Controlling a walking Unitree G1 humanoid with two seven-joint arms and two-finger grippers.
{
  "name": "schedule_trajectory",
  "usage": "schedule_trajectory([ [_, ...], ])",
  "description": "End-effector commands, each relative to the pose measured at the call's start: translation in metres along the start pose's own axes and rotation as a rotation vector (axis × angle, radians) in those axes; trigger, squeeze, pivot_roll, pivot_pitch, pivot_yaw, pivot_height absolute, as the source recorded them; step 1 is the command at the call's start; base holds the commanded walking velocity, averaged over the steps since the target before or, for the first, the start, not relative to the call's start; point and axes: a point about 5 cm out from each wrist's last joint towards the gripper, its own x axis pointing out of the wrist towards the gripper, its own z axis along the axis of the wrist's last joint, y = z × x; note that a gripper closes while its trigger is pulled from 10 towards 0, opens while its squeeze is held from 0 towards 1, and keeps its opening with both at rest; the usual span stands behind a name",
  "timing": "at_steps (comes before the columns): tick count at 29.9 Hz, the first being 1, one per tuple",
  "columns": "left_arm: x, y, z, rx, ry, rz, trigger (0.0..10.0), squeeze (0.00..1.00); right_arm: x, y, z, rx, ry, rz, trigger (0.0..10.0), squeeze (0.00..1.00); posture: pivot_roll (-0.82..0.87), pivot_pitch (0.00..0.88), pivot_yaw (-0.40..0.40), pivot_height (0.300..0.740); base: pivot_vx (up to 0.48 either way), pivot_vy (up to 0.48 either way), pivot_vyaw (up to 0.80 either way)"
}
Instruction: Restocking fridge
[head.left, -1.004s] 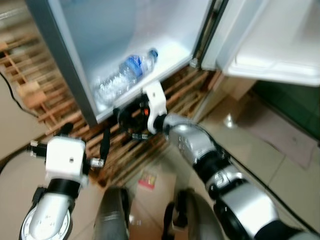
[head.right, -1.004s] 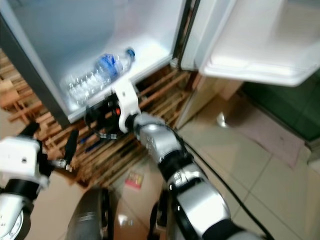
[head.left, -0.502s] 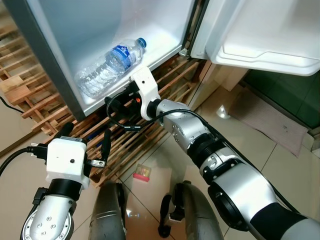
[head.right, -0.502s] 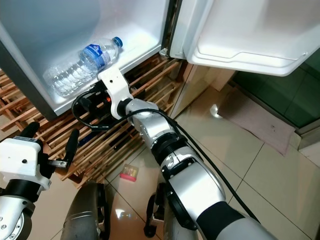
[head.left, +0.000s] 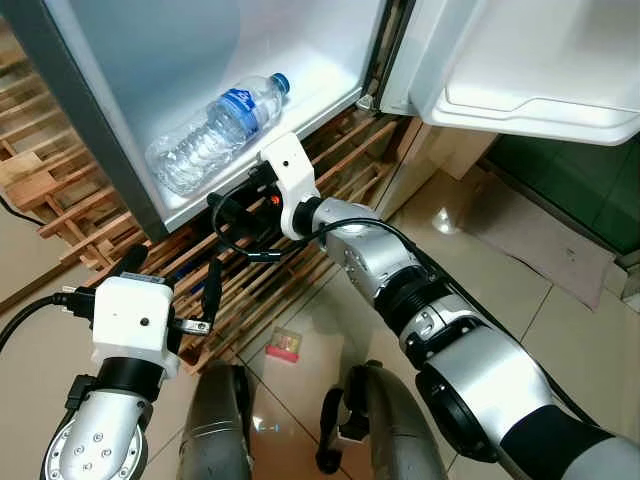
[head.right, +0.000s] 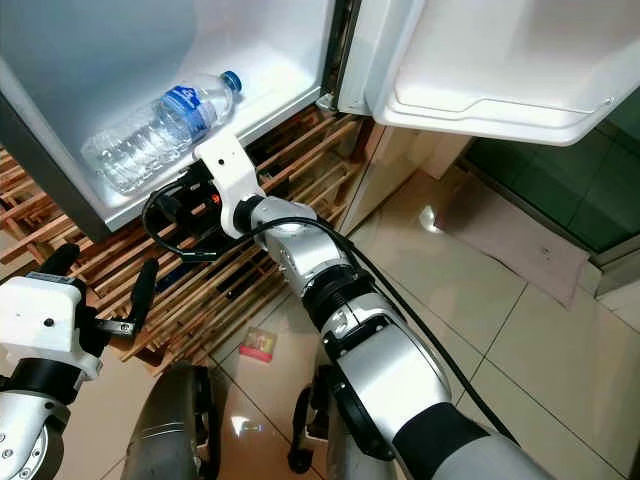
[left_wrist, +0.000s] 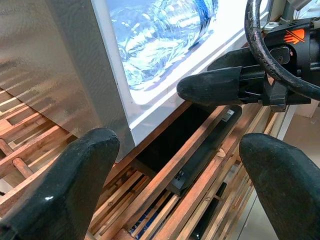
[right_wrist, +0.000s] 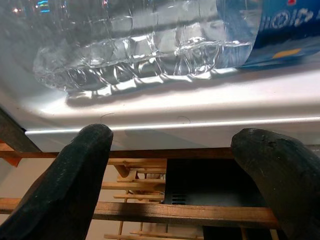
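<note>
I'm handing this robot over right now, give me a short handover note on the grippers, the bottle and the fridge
Right gripper: open, holding nothing, just below the front lip of the fridge floor.
Left gripper: open, holding nothing, low at the robot's left side, over the wooden pallet.
Water bottle: lying on its side on the fridge floor, blue cap pointing toward the door hinge, touched by neither gripper.
Fridge door: wide open on the robot's right.
Done: the bottle is inside the fridge.
Left: probably pull the right arm clear and shut the door; I see no other stock to load.
</note>
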Motion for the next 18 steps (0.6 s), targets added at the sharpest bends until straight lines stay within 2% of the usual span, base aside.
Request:
schedule_trajectory([
  [1,-0.003,-0.001,0.002,-0.001,-0.001,0.001,10.0,0.0,0.03,0.057,0.051,-0.014,-0.226,0.146,10.0,0.0,0.26,0.273,-0.137,0.66,0.0,0.0,0.0],
  [8,-0.003,-0.002,0.002,-0.002,0.001,0.001,10.0,0.0,0.031,0.057,0.053,-0.01,-0.239,0.158,10.0,0.0,0.25,0.27,-0.14,0.66,0.0,0.0,0.0],
  [9,0.004,-0.009,-0.007,-0.018,0.008,-0.022,10.0,0.0,0.002,0.062,0.001,0.135,-0.187,0.033,10.0,0.0,0.22,0.2,-0.15,0.66,0.0,0.0,0.0],
  [10,0.004,-0.009,-0.007,-0.018,0.008,-0.022,10.0,0.0,0.002,0.062,0.001,0.135,-0.187,0.033,10.0,0.0,0.22,0.2,-0.15,0.66,0.0,0.0,0.0],
  [12,0.008,-0.013,-0.011,-0.022,0.015,-0.037,10.0,0.0,-0.017,0.068,-0.023,0.194,-0.151,-0.036,10.0,0.0,0.21,0.194,-0.145,0.66,0.0,0.0,0.0],
  [13,0.008,-0.013,-0.011,-0.022,0.015,-0.037,10.0,0.0,-0.017,0.068,-0.023,0.194,-0.151,-0.036,10.0,0.0,0.21,0.194,-0.145,0.66,0.0,0.0,0.0],
  [14,0.009,-0.017,-0.015,-0.021,0.035,-0.063,10.0,0.0,-0.028,0.064,-0.035,0.207,-0.129,-0.076,10.0,0.0,0.21,0.19,-0.142,0.66,0.0,0.0,0.0],
  [15,0.009,-0.017,-0.015,-0.021,0.035,-0.063,10.0,0.0,-0.028,0.064,-0.035,0.207,-0.129,-0.076,10.0,0.0,0.21,0.19,-0.142,0.66,0.0,0.0,0.0],
  [16,0.009,-0.022,-0.016,-0.025,0.046,-0.093,10.0,0.0,-0.039,0.06,-0.044,0.208,-0.115,-0.111,10.0,0.0,0.2,0.183,-0.138,0.66,0.0,0.0,0.0],
  [18,0.01,-0.025,-0.017,-0.03,0.047,-0.107,10.0,0.0,-0.047,0.056,-0.048,0.203,-0.111,-0.138,10.0,0.0,0.2,0.181,-0.137,0.66,0.0,0.0,0.0],
])
